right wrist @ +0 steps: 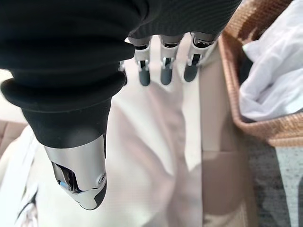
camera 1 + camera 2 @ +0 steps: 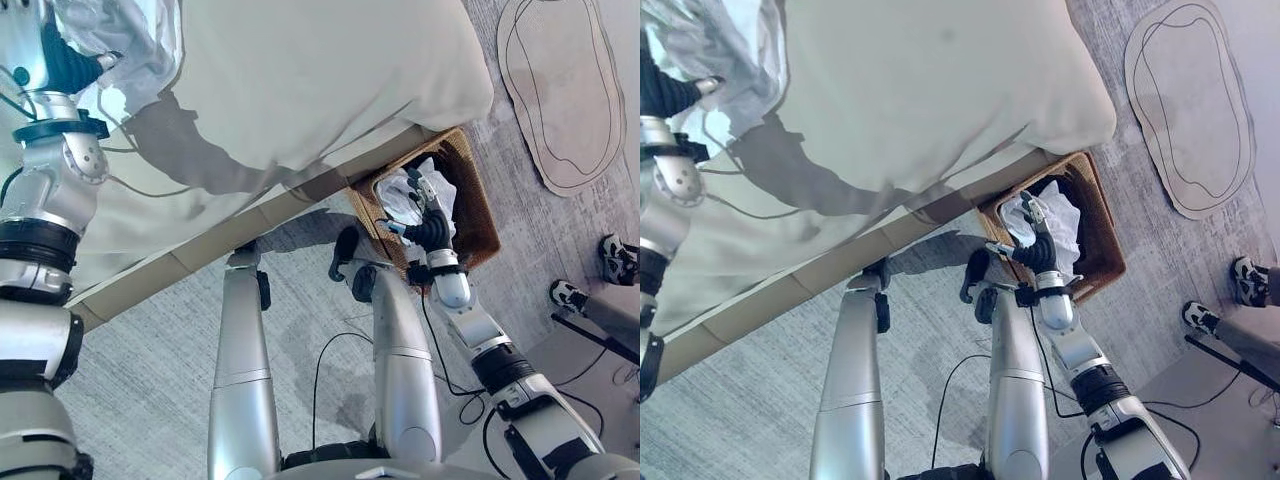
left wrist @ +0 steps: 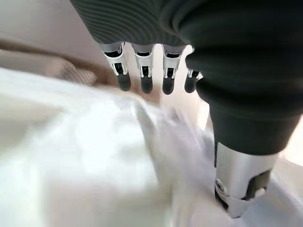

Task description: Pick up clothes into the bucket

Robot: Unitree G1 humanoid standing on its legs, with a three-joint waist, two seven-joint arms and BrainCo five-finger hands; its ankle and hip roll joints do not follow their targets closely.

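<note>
A woven brown basket point(image 2: 478, 205) stands on the floor against the bed's corner, with white clothes point(image 2: 405, 190) inside it. My right hand point(image 2: 430, 225) hovers over the basket's near side with straight fingers, open and empty. In the right wrist view its fingers point(image 1: 163, 71) point past the basket's rim point(image 1: 265, 130) and the white clothes point(image 1: 274, 80) toward the bed's side. A pale grey garment point(image 2: 140, 40) lies crumpled on the bed at the far left. My left hand point(image 2: 65, 60) sits right beside it, fingers point(image 3: 144, 75) straight above the pale cloth point(image 3: 94, 161), open.
The bed's cream cover point(image 2: 320, 70) hangs over a beige base point(image 2: 200, 250) that runs diagonally before me. A light oval rug point(image 2: 565, 90) lies on the grey carpet beyond the basket. A person's shoes point(image 2: 615, 255) stand at the right edge.
</note>
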